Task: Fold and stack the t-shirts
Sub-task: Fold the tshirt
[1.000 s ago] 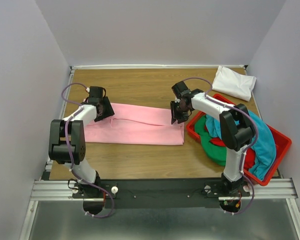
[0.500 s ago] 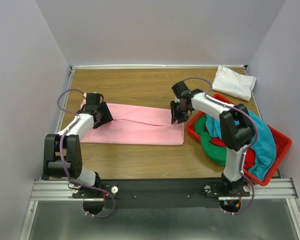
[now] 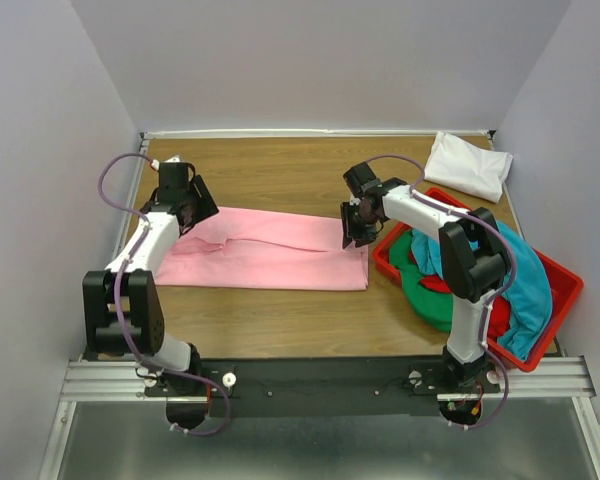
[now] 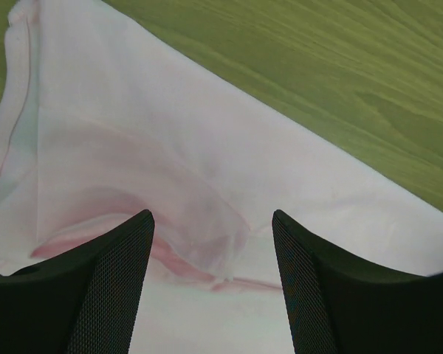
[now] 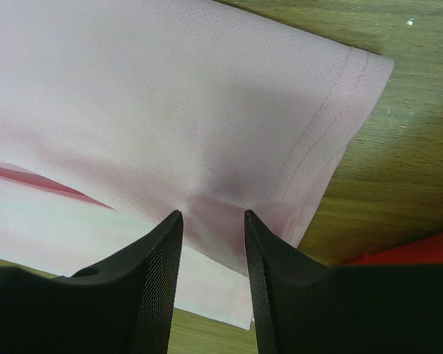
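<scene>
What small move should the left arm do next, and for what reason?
Probably lower the left pincer and close it on the pink t-shirt. Its jaws stand open above the cloth's left end, holding nothing, while the right pincer already presses the right end, with its jaws part open and empty. Both ends must be held to fold.

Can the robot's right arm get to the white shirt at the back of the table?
Probably yes. The white shirt lies in the open on the table's far right corner with nothing on it, but the right gripper is busy down on the pink shirt.

No readable text or labels anywhere
</scene>
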Controlling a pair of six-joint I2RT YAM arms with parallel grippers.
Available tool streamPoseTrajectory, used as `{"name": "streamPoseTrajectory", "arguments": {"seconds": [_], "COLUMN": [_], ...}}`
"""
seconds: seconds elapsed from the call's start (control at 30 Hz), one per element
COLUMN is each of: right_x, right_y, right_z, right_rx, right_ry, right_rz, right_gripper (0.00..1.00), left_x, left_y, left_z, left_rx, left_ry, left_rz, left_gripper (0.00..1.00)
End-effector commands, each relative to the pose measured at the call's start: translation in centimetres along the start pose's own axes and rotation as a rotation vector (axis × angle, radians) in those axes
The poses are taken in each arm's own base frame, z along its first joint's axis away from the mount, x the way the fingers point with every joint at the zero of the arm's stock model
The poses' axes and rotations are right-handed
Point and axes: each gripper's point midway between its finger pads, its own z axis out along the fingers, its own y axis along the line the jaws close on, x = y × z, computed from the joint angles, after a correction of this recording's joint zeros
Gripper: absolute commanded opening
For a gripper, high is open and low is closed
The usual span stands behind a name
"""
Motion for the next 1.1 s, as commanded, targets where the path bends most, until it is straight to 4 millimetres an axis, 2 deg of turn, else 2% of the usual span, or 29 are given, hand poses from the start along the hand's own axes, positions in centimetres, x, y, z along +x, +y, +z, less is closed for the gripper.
{"name": "streamPoseTrajectory", "arguments": {"seconds": [0.0,0.17,0.27,0.57,0.83,0.97,1.07], "right_x": [0.0,0.0,0.1,0.0,0.1,-0.1,-1.1], "right_y": [0.2,0.2,0.2,0.3,0.4,0.5,0.6], "right_z": [-0.3,-0.4,-0.4,0.1,0.3,0.2,-0.5], "right_rx": [0.0,0.002,0.001,-0.004,-0.008,-0.008,-0.005], "right_ry": [-0.012,-0.018,-0.016,-0.002,0.004,-0.003,-0.036], "right_rz": [-0.004,-0.003,0.002,0.001,-0.005,-0.007,-0.015], "right_gripper": [0.46,0.46,0.46,0.47,0.46,0.46,0.46], "left_x": [0.0,0.9,2.7,6.0,6.5,7.4,7.2], "left_y": [2.0,2.6,3.5,5.0,4.6,4.6,4.6], "left_z": [3.1,5.2,5.5,3.9,1.9,1.4,0.7], "left_rx": [-0.077,-0.087,-0.109,-0.122,-0.089,-0.075,-0.073], "left_ry": [0.008,0.031,0.067,0.106,0.094,0.119,0.111], "left_rz": [0.014,0.041,0.051,0.048,0.022,0.018,0.015], "left_gripper": [0.73,0.73,0.73,0.74,0.73,0.73,0.74]}}
